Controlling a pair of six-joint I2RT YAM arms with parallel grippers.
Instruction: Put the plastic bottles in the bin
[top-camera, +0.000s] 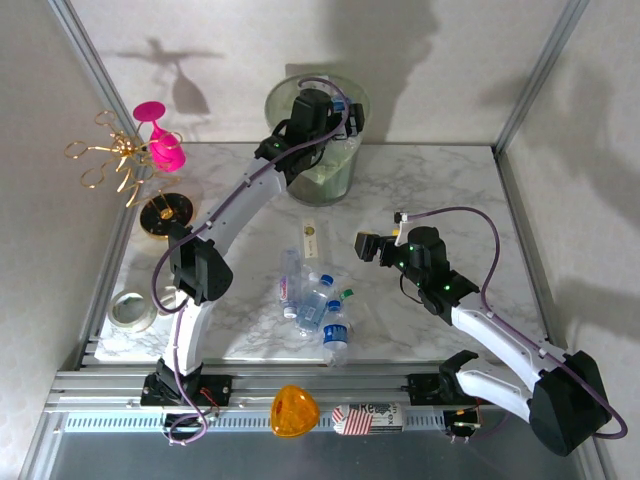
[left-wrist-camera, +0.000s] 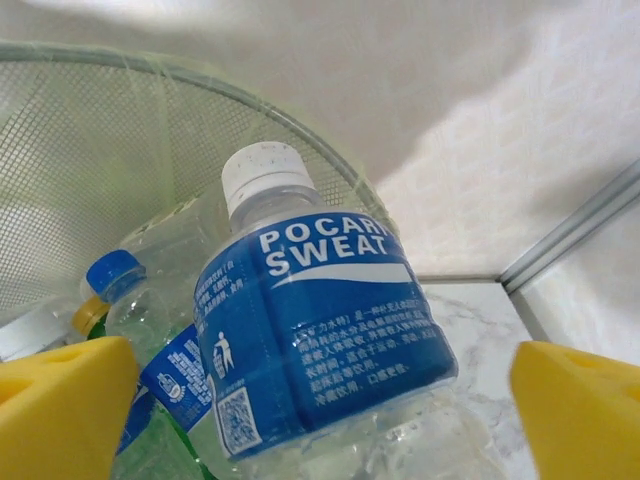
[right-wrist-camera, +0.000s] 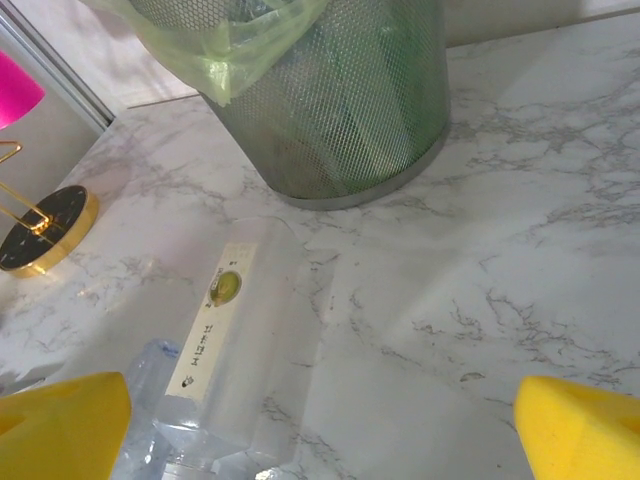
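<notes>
My left gripper (top-camera: 335, 118) (left-wrist-camera: 322, 400) hangs over the mesh bin (top-camera: 283, 96) (left-wrist-camera: 80, 180), open wide. A clear bottle with a blue Pocari Sweat label and white cap (left-wrist-camera: 320, 330) lies between its yellow fingers (left-wrist-camera: 60, 400), touching neither. Under it in the bin lie a blue-capped bottle (left-wrist-camera: 112, 272) and a green one (left-wrist-camera: 160, 450). My right gripper (top-camera: 366, 246) (right-wrist-camera: 320, 420) is open above the table, pointing at a clear square bottle with a pale label (top-camera: 311, 240) (right-wrist-camera: 240, 340). Several blue-capped bottles (top-camera: 312, 300) lie heaped nearer the front. The bin (right-wrist-camera: 340, 120) stands beyond.
A pink goblet (top-camera: 160, 140) (right-wrist-camera: 15, 85) and a gold wire stand on a black base (top-camera: 165, 213) (right-wrist-camera: 45, 230) sit at the far left. A round tin (top-camera: 132, 310) lies at the left edge. An orange object (top-camera: 294, 410) rests on the front rail.
</notes>
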